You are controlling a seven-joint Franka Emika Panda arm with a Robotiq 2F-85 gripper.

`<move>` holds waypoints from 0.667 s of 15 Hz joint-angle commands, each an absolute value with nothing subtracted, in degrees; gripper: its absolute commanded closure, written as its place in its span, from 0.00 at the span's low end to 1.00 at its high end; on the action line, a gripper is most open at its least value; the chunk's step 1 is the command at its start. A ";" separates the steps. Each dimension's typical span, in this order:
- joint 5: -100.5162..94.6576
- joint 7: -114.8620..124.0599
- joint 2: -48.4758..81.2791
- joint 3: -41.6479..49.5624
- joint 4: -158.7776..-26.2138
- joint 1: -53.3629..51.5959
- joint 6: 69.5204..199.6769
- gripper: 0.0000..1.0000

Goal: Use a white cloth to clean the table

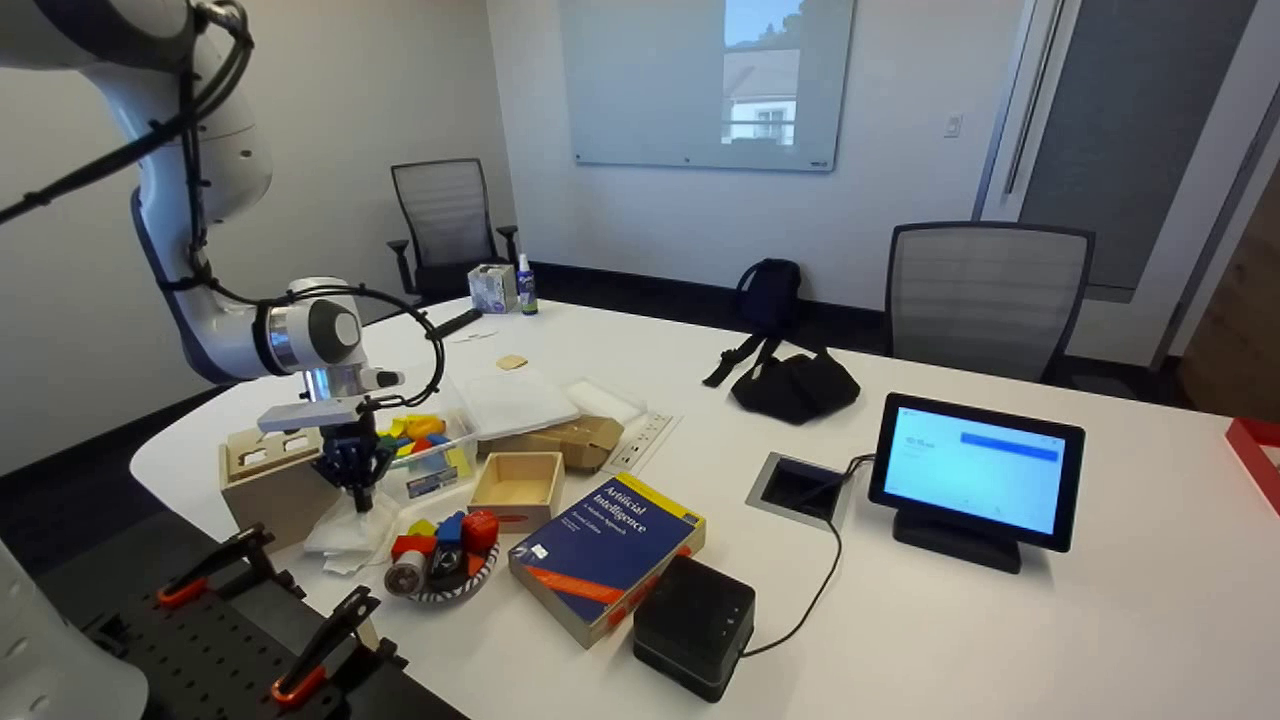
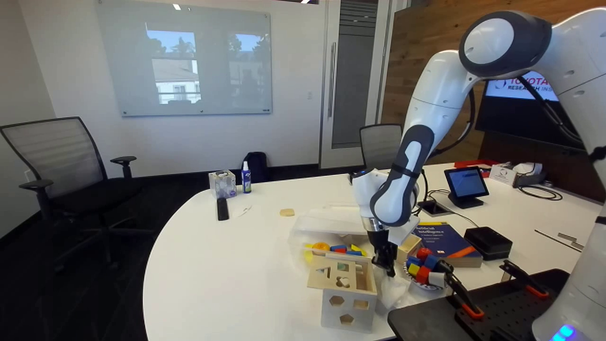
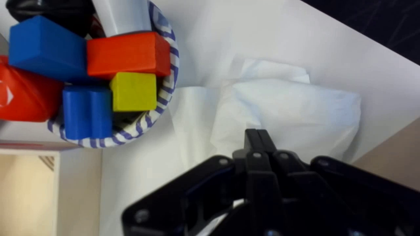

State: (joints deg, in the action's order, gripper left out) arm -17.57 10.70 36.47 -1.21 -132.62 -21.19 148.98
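- My hand (image 3: 256, 131) is pressed together at the white cloth (image 3: 298, 113) beside the striped bowl (image 3: 174, 57); pinching, I can't tell.
- The surface (image 2: 218, 270) ends near the bowl; open room farther off.
- Only an exterior view shows the wooden box's (image 2: 349, 294) holed side.

Table (image 2: 213, 265) brightly lit; whiteboard (image 2: 187, 59) reflects daylight; wrist view slightly soft, shadows faint.

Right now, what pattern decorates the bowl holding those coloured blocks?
The bowl has mostly blue-and-white stripes around its rim, best seen in the wrist view.
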 commanded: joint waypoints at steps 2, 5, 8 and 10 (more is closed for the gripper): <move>-11.27 3.98 27.18 -6.81 -135.11 -15.36 141.99 1.00; -7.43 2.06 22.62 -8.77 -134.88 -13.12 134.85 1.00; -4.78 2.60 17.57 -8.59 -135.16 -11.62 126.67 1.00; -3.46 3.81 13.61 -7.61 -135.95 -10.31 121.97 1.00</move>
State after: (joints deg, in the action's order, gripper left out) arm -5.79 3.45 20.59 -8.13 -133.04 -12.28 127.46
